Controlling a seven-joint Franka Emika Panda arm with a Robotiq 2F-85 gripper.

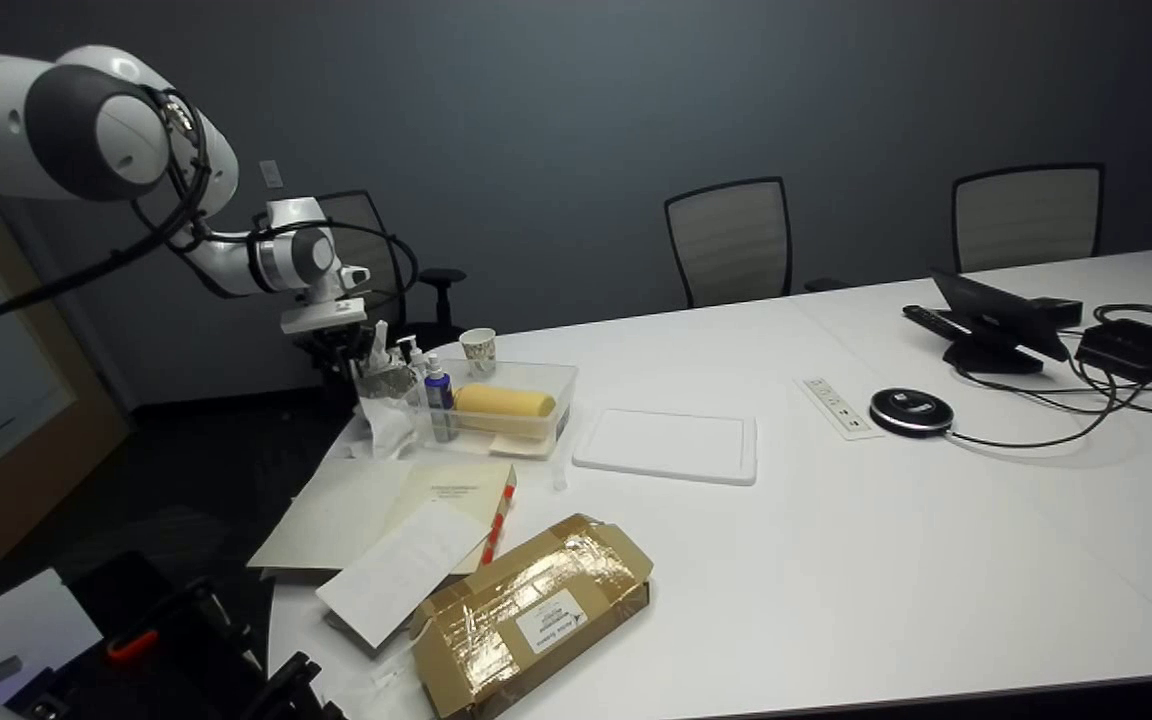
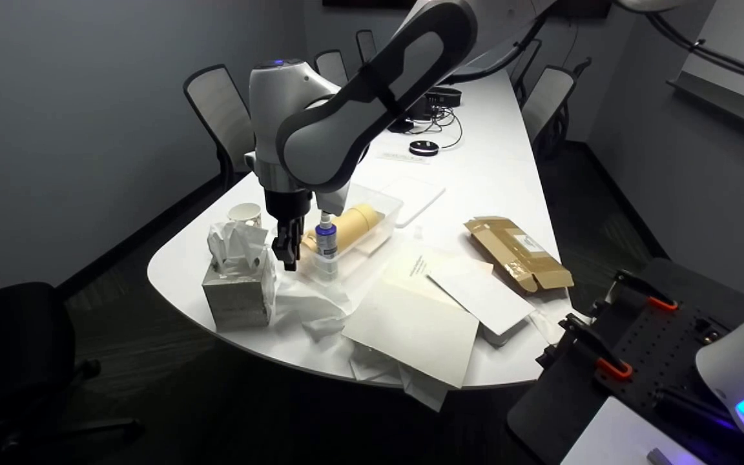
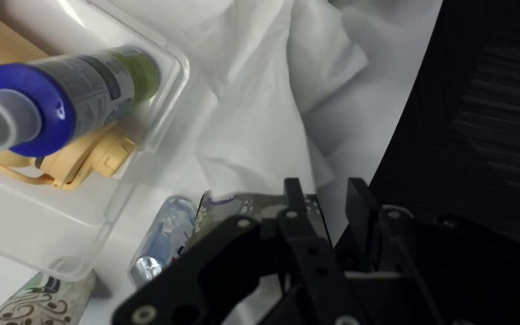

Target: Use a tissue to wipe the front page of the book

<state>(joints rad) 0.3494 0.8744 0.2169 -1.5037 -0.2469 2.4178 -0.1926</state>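
Observation:
White crumpled tissue (image 1: 388, 428) lies on the table beside the grey tissue box (image 2: 236, 298). The loose tissue also shows in an exterior view (image 2: 310, 305) and in the wrist view (image 3: 255, 122). Another tissue (image 2: 237, 244) stands up out of the box top. The book (image 1: 448, 488) is a flat pale cover with an orange-red strip along one edge; it also shows in an exterior view (image 2: 404, 265). A white sheet partly covers it. My gripper (image 3: 325, 187) points down beside the tissue box, its fingers apart with nothing between them. It shows in both exterior views (image 1: 338, 352) (image 2: 289, 253).
A clear bin (image 1: 546, 400) holds a yellow bottle (image 1: 501, 400) and a blue-capped spray bottle (image 2: 327, 240). A paper cup (image 2: 245, 213) stands behind the box. A brown carton (image 1: 531, 610) and a plain white pad (image 1: 671, 445) lie on the table. The table edge (image 3: 400, 108) is close to my gripper.

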